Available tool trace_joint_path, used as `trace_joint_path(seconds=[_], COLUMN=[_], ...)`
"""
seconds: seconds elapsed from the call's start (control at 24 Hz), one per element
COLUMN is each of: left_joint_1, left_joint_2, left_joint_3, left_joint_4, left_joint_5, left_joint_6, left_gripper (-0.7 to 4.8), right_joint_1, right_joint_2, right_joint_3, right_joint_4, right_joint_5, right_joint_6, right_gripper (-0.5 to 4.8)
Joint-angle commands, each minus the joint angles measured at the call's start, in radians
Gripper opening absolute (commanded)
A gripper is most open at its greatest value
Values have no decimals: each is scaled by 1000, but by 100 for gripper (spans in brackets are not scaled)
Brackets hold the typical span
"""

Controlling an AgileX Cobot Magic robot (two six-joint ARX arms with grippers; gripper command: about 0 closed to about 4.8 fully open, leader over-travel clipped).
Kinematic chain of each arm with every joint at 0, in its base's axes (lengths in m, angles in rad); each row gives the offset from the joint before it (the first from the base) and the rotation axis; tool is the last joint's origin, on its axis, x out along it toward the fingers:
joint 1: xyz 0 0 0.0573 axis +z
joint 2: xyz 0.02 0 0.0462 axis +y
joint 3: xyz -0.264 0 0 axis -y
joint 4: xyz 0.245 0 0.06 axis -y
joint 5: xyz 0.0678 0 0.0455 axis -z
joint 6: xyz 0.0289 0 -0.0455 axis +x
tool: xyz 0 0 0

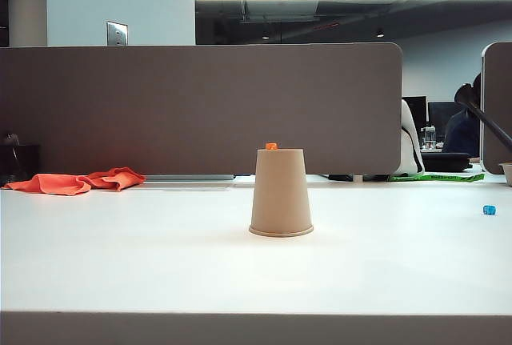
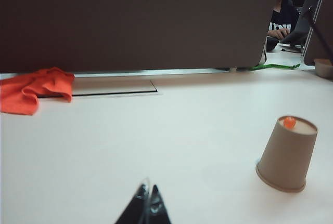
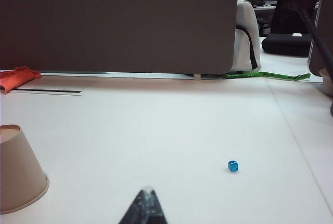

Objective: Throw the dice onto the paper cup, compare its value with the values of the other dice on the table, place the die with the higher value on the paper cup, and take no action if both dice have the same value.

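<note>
The tan paper cup (image 1: 281, 193) stands upside down in the middle of the white table (image 1: 160, 265). On its flat top sits the tiny orange die (image 1: 271, 146), which the left wrist view shows as an orange die (image 2: 290, 122) on the cup (image 2: 286, 154). The small blue die (image 1: 489, 210) lies alone on the table at the far right; the right wrist view has the blue die (image 3: 233, 166) well apart from the cup (image 3: 18, 169). My left gripper (image 2: 148, 192) and right gripper (image 3: 148, 193) are both shut and empty, drawn back from the objects, and neither shows in the exterior view.
An orange-red cloth (image 1: 76, 181) lies at the table's back left. A grey partition (image 1: 200, 105) runs along the far edge. A green strap (image 1: 436, 177) and a small bowl (image 2: 323, 68) sit at the back right.
</note>
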State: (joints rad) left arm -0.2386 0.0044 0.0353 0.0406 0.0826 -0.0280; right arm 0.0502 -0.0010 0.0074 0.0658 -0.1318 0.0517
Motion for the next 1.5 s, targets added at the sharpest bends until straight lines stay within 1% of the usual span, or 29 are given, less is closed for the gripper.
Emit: trace_joint_path(seconds=[0.04, 0.08, 0.17, 0.29, 0.38, 0.46, 0.5, 0.54, 0.58, 0.63, 0.75, 1.0, 1.25, 1.5], left_joint_1=[1, 1, 3, 32, 100, 187, 245, 266, 302, 314, 319, 319, 319, 319], left_joint_2=[1, 1, 1, 1, 1, 1, 1, 1, 1, 1, 1, 1, 1, 0], left_joint_3=[-28, -28, -28, -28, -28, -28, -28, -28, -28, -28, -28, -28, -28, -28], left_joint_4=[39, 41, 43, 25, 27, 29, 29, 29, 29, 29, 28, 28, 29, 29], left_joint_5=[4, 4, -3, -39, -32, 33, 91, 104, 104, 98, 64, 48, -40, -40], left_joint_6=[14, 55, 97, 106, 102, 72, 72, 69, 45, 45, 46, 46, 45, 35], left_gripper=[-6, -6, -6, -6, -6, -6, -6, -6, -6, -6, -6, -6, -6, -6], right_joint_1=[0, 0, 0, -2, -2, -2, -2, -2, -3, -5, -11, -66, -116, -115], right_joint_2=[-1, -1, -1, -1, -1, -1, -1, -1, -1, -1, -1, -1, -1, -1], right_joint_3=[-2, -2, -2, -2, -2, -2, -2, -2, -1, -2, -2, -2, -2, -2], right_joint_4=[20, 20, 20, 20, 20, 20, 20, 20, 21, 21, 21, 21, 20, 13], right_joint_5=[-1, -1, -1, -1, -1, -1, -1, -1, 12, 32, 73, 74, 68, 66], right_joint_6=[1, 1, 1, -5, -29, -35, -45, -56, -64, -64, -80, -82, -78, -78], right_gripper=[-2, -2, -2, -1, -2, -1, -2, -1, -1, -1, -2, -2, -2, -2])
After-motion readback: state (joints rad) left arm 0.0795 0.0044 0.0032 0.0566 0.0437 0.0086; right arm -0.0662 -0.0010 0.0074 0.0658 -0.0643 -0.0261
